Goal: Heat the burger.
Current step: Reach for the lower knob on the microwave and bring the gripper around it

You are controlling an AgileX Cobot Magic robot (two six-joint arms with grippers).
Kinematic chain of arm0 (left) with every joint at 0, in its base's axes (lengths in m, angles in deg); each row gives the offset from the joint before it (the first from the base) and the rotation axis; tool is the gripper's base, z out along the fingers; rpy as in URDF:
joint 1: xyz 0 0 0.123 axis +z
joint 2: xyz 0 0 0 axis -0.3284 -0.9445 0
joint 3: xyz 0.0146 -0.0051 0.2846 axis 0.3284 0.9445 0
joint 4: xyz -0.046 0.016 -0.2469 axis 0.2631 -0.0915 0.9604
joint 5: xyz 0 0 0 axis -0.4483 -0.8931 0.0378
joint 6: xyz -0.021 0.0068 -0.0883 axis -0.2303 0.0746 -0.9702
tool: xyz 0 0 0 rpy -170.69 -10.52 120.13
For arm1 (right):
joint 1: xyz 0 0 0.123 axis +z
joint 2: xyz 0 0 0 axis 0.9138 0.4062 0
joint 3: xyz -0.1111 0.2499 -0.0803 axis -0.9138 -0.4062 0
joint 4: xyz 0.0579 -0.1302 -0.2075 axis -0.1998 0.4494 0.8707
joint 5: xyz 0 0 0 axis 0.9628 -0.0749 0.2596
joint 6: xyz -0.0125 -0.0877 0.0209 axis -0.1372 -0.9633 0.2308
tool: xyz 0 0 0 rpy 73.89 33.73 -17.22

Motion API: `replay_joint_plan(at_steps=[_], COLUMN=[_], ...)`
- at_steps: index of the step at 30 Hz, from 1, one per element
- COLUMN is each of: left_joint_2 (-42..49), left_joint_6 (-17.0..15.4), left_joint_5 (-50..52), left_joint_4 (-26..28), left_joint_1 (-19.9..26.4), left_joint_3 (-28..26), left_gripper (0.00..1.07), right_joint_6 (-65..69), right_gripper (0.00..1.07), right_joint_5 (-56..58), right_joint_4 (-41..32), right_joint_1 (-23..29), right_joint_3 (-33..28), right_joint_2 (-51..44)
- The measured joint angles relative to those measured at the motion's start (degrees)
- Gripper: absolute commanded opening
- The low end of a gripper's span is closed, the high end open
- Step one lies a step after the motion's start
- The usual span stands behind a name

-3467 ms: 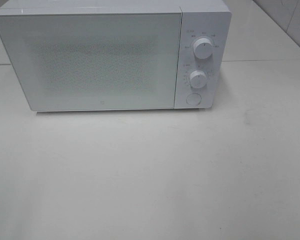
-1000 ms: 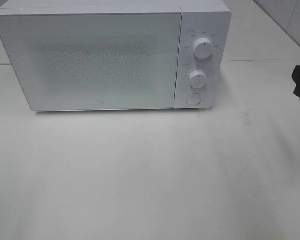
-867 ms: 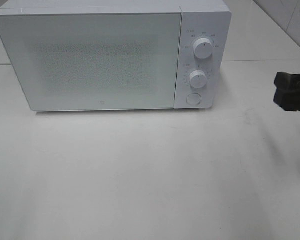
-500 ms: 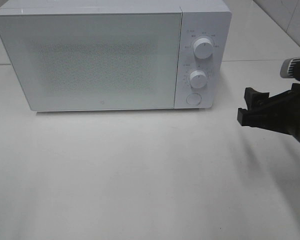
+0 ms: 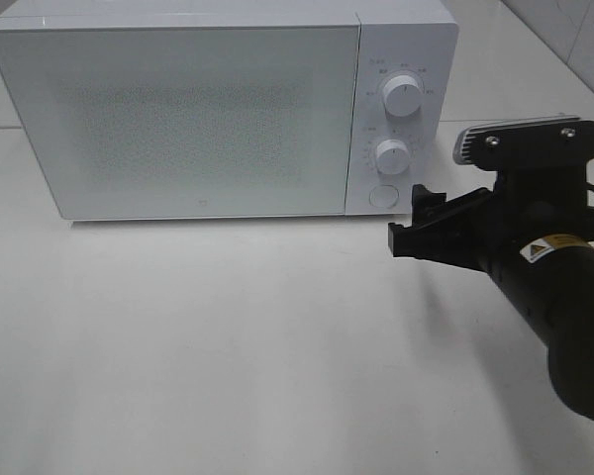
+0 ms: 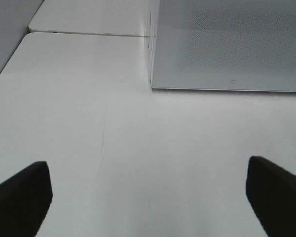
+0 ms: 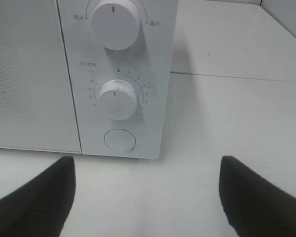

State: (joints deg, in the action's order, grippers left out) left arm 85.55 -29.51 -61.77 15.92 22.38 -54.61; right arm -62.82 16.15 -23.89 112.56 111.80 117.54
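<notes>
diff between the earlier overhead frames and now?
The right gripper came in from the right edge of the high view and travelled left toward the microwave; it now sits just right of the round button, jaws open and empty. Nothing was taken hold of or let go. Unchanged: microwave in place with its door shut, upper knob and lower knob pointing as before.

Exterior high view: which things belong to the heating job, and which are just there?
Job: microwave, door shut; its upper knob, lower knob and round button; right gripper, open, near the button. No burger in view.
Just there: table.
</notes>
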Motion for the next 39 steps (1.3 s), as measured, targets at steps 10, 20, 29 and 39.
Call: replay_joint_plan(at_steps=[10, 20, 29, 39], left_joint_2=[0.0, 0.0, 0.0, 0.0], left_joint_6=[0.0, 0.0, 0.0, 0.0], left_joint_5=[0.0, 0.0, 0.0, 0.0], left_joint_4=[0.0, 0.0, 0.0, 0.0], left_joint_1=[0.0, 0.0, 0.0, 0.0], left_joint_3=[0.0, 0.0, 0.0, 0.0], left_gripper=[1.01, 1.01, 1.01, 1.01], right_joint_6=[-0.74, -0.4, 1.78, 1.89], right_gripper=[0.76, 0.76, 0.76, 0.76], right_joint_5=[-1.15, -3.38, -4.01, -4.07], right_joint_4=[-2.64, 0.0, 2.75, 3.72], right_joint_1=[2.18, 1.43, -2.81, -3.04], right_joint_3=[5.96, 7.16, 11.69, 17.02], right_joint_2=[5.44, 6.13, 11.23, 17.25])
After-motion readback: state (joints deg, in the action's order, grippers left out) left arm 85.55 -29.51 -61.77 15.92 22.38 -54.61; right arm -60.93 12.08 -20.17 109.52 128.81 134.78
